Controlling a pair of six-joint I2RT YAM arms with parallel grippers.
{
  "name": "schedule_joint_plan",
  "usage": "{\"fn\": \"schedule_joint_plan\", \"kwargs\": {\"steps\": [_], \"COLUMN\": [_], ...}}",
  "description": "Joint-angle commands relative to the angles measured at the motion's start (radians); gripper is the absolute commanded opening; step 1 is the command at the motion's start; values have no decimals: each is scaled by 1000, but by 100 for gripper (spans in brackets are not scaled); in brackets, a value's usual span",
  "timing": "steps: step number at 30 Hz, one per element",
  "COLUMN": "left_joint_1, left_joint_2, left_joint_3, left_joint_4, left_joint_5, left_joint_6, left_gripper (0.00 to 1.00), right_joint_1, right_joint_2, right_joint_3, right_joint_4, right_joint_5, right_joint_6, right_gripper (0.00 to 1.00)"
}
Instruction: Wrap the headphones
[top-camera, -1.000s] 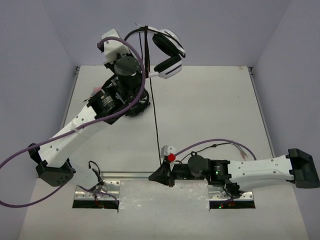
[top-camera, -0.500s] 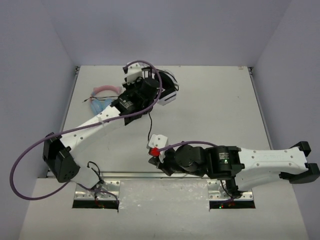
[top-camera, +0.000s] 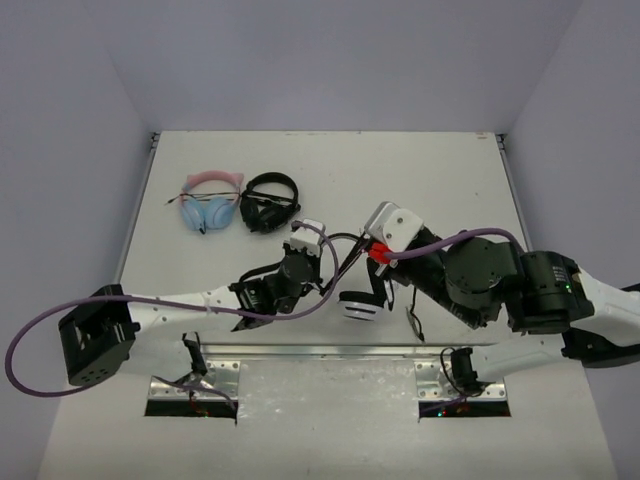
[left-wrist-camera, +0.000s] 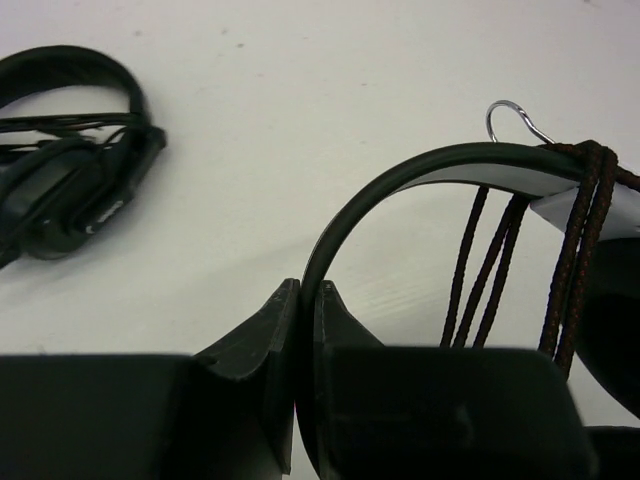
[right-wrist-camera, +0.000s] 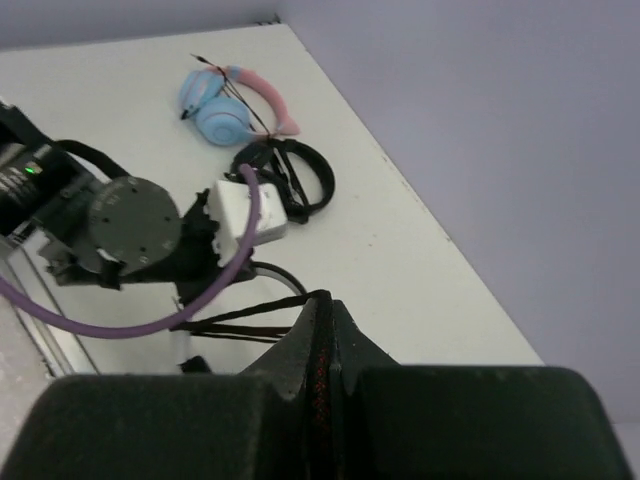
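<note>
The white headphones (top-camera: 360, 308) hang near the table's front middle, one ear cup showing below the two grippers. My left gripper (top-camera: 335, 268) is shut on the black-edged headband (left-wrist-camera: 440, 165), which runs between its fingertips (left-wrist-camera: 308, 300). Several turns of the thin black cable (left-wrist-camera: 590, 200) cross the headband at the right. My right gripper (top-camera: 370, 285), high above the headphones, is shut on the cable (right-wrist-camera: 250, 318); the strand runs between its fingertips (right-wrist-camera: 322, 320) towards the left wrist. A loose cable loop (top-camera: 410, 322) lies below it.
The pink-and-blue cat-ear headphones (top-camera: 208, 200) and the all-black pair (top-camera: 268, 203) lie side by side at the back left; both show in the right wrist view (right-wrist-camera: 225, 105) (right-wrist-camera: 290, 180). The black pair shows in the left wrist view (left-wrist-camera: 70, 180). Purple hoses trail from both arms.
The left gripper has brought the headphones from high at the back down to the front middle. The right gripper has risen from the front edge to high above them. The two other pairs are uncovered.
</note>
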Motion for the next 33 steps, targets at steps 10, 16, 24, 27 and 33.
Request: {"fn": "schedule_joint_plan", "kwargs": {"steps": [10, 16, 24, 27, 33], "left_joint_1": [-131, -144, -144, -144, -144], "left_joint_2": [-432, -475, -532, -509, -458], "left_joint_3": [-46, 5, 74, 128, 207], "left_joint_4": [-143, -420, -519, -534, -542], "left_joint_5": [260, 356, 180, 171, 152], "left_joint_6": [-29, -57, -54, -31, 20], "left_gripper": [0, 0, 0, 0, 0], "right_joint_1": [122, -280, -985, -1109, -1292], "right_joint_2": [-294, -158, 11, 36, 83], "right_joint_3": [-349, -325, -290, -286, -317], "right_joint_4": [131, 113, 148, 183, 241], "right_joint_5": [277, 130, -480, -560, -690], "right_joint_6": [-95, -160, 81, 95, 104], "right_gripper": [1, 1, 1, 1, 1]}}
